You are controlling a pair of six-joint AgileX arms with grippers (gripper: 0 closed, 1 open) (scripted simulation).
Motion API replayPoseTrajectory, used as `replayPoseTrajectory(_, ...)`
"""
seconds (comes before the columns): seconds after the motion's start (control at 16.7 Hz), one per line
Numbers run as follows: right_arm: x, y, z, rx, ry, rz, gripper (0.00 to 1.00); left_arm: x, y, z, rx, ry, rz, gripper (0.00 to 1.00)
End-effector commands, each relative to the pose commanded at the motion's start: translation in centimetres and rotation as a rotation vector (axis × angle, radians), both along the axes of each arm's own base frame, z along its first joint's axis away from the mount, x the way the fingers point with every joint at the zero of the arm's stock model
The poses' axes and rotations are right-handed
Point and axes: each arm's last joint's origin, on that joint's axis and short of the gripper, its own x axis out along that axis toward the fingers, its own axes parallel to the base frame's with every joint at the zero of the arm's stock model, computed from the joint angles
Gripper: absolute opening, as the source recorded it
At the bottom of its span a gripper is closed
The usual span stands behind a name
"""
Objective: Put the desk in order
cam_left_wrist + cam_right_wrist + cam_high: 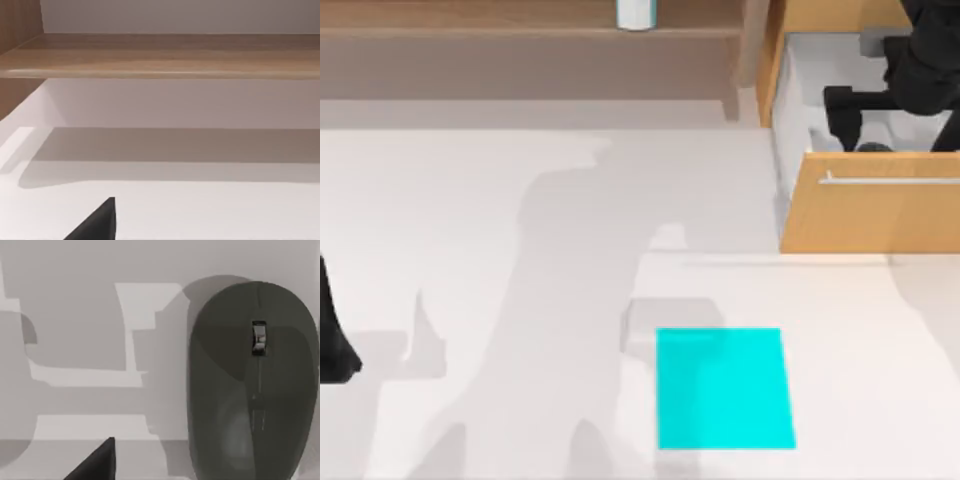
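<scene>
No writing or brand marks that I can read anywhere. The worktop [520, 300] is wide, smooth and white, streaked with grey arm shadows, and it fills most of the top view. Along its far edge runs the brown wooden shelf [520, 50], with a small white cylindrical container [635, 13] standing on it. At the far right corner the light-wood drawer [870, 210] is pulled open, its thin silver bar handle [890, 181] across the front panel and a white interior behind it.

My right gripper [845, 125] is down inside that open drawer; I cannot tell how its fingers stand. The right wrist view looks straight onto a dark grey computer mouse [255, 385] with a shiny scroll wheel, lying on the drawer's white floor.

My left arm [335, 330] sits parked at the left edge of the worktop, fingers' state impossible to tell.

A cyan square mat [724, 388] lies flat on the near part of the worktop, right of centre.
</scene>
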Motion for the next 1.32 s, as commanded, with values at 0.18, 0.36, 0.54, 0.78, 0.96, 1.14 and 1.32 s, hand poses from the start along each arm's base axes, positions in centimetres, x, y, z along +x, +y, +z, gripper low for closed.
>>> replayPoseTrajectory(0.18,-1.3,0.4,2.9,-0.002,0.000,0.000,1.00,0.0,0.0,0.0,0.000,0.000,0.000,1.00)
replayPoseTrajectory(0.36,-3.7,1.6,7.2,-0.002,-0.004,0.001,1.00,0.0,0.0,0.0,0.000,0.000,0.000,1.00)
replayPoseTrajectory(0.54,-6.5,2.9,10.8,-0.002,-0.004,0.000,1.00,0.0,0.0,0.0,0.000,0.000,0.000,1.00)
replayPoseTrajectory(0.78,-7.8,3.3,12.1,-0.003,-0.001,0.000,1.00,0.0,0.0,0.0,0.000,0.000,0.000,1.00)
replayPoseTrajectory(0.96,-5.9,2.4,10.0,-0.001,-0.004,0.000,1.00,0.0,0.0,0.0,0.000,0.000,0.000,1.00)
replayPoseTrajectory(1.14,-3.0,1.0,5.5,-0.002,-0.003,0.000,1.00,0.0,0.0,0.0,0.000,0.000,0.000,1.00)
replayPoseTrajectory(1.32,-0.6,0.2,0.0,-0.001,-0.002,0.002,1.00,0.0,0.0,0.0,0.000,0.000,0.000,1.00)
